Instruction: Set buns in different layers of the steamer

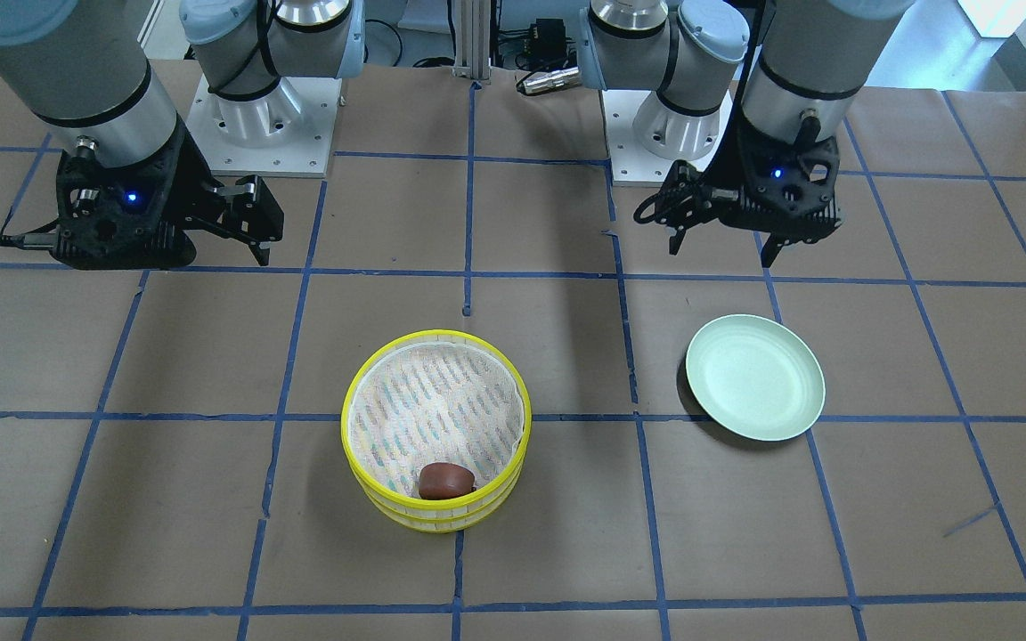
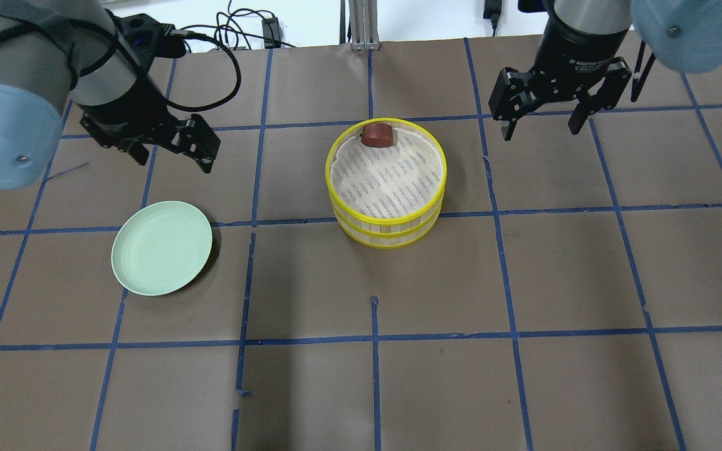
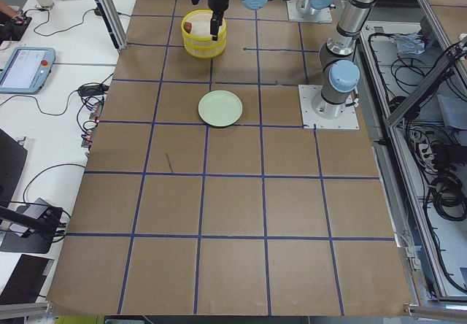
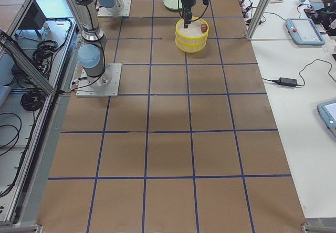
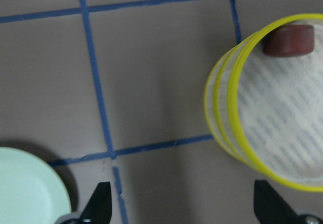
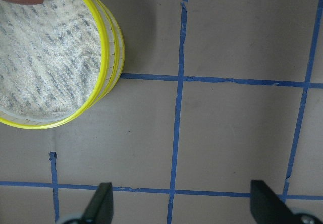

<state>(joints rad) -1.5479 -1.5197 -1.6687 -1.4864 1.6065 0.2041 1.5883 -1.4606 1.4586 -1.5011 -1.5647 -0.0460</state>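
The steamer (image 1: 346, 425) is two yellow-rimmed trays stacked on the table's middle; it also shows in the overhead view (image 2: 392, 233). The dark reddish-brown bun (image 1: 444, 480) (image 2: 377, 134) lies on the top tray's mesh, against the rim farthest from the robot. The white bun is hidden. My left gripper (image 2: 173, 160) is open and empty, hanging above the table between plate and steamer; its wrist view shows the steamer (image 5: 233, 108) and bun (image 5: 288, 41). My right gripper (image 2: 541, 131) is open and empty, right of the steamer; its wrist view shows the steamer's rim (image 6: 103, 67).
An empty pale green plate (image 2: 162, 247) lies left of the steamer, near my left gripper, and shows in the front view (image 1: 755, 377). The table is brown paper with blue tape gridlines. The arm bases stand at the robot's edge.
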